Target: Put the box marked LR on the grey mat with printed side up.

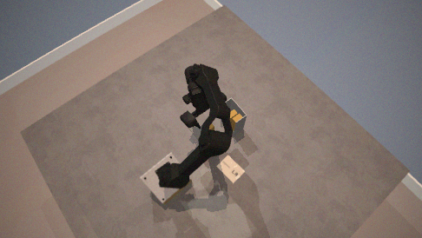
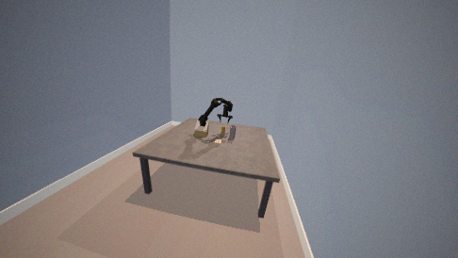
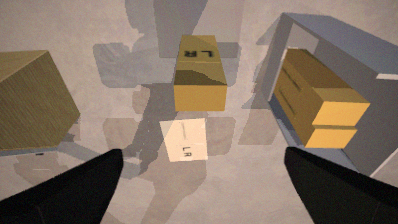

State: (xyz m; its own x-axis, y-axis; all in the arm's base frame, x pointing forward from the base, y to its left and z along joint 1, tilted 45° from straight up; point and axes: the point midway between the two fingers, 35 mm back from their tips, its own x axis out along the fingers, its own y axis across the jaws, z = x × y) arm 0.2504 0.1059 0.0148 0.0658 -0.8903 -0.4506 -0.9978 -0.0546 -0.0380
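The yellow-brown box (image 3: 201,62) (image 2: 223,132) (image 1: 211,128) stands upright on its end at the near end of the grey mat (image 3: 226,22). Its dark LR print shows upside down in the wrist view, on the side facing away from the card. My gripper (image 3: 204,155) (image 2: 224,121) is wide open and empty, above the table and apart from the box. The grey bin (image 3: 345,41) (image 2: 233,133) (image 1: 238,133) holds two more boxes side by side, one box (image 3: 345,113) and another box (image 3: 330,138); their codes are not readable. In the top view the arm hides the fingertips' spacing and most of the mat.
A pale card (image 3: 185,141) (image 1: 231,169) (image 2: 218,141) marked LR lies flat on the table, close to the standing box. The bin is on the right in the wrist view. The arm's wooden base block (image 3: 30,100) (image 2: 201,133) is on the left there.
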